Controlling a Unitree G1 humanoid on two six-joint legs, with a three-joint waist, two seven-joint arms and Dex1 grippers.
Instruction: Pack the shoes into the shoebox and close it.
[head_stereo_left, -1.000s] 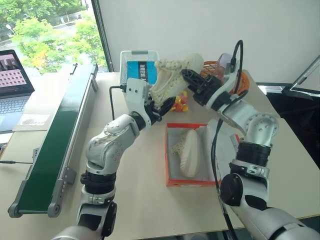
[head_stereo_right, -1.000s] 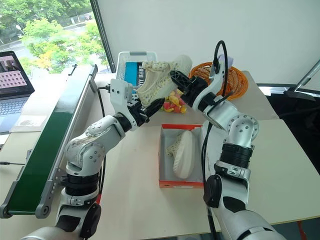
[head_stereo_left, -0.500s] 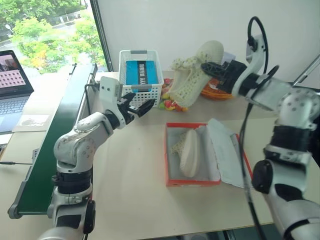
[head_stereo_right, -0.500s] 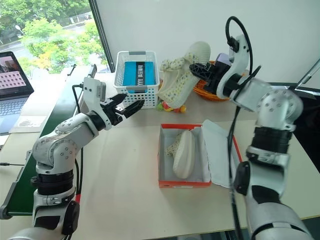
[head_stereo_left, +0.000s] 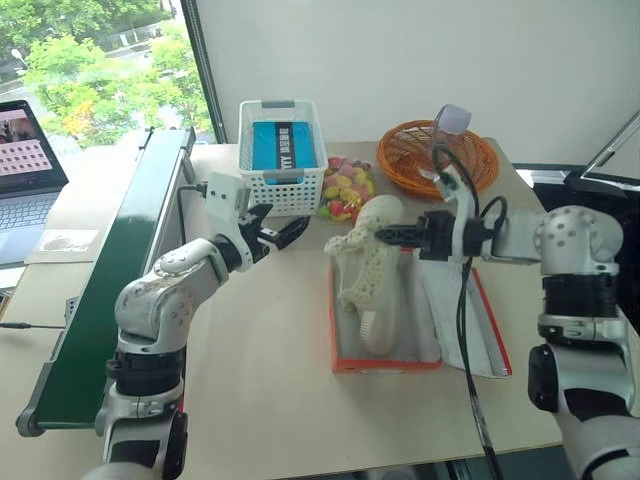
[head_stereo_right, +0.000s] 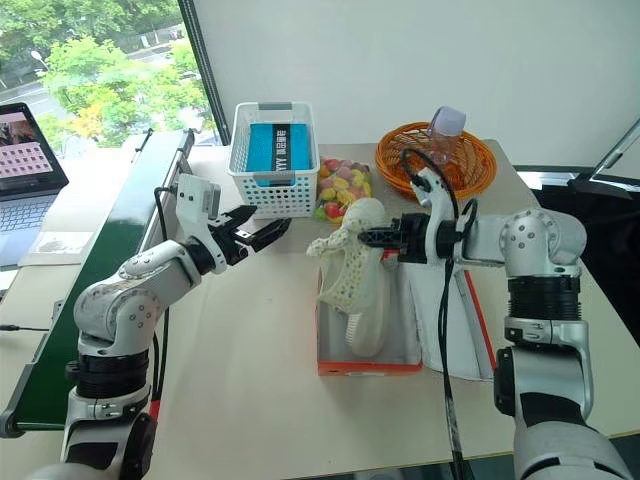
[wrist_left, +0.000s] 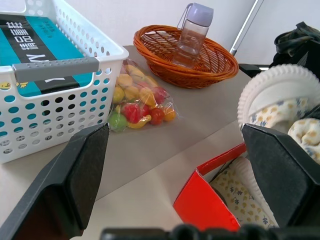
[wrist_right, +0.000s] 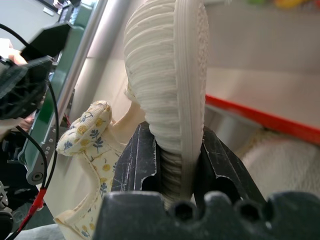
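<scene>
Right gripper (head_stereo_left: 385, 234): fingers clamped on heel of one cream shoe (head_stereo_left: 365, 262), held over the far-left part of the open shoebox (head_stereo_left: 382, 365). Second shoe (head_stereo_left: 380, 318) lay inside, on its side, largely hidden behind the first. Left gripper (head_stereo_left: 285, 232): jaws spread wide, empty, beside white basket (head_stereo_left: 282, 190). Box lid (head_stereo_left: 482, 325) partly covered by arm.

silver-grey jointed arms with black joints, black cables, white wrist blocks and seemingly matte black fingers (wrist_left: 75, 180).
</scene>
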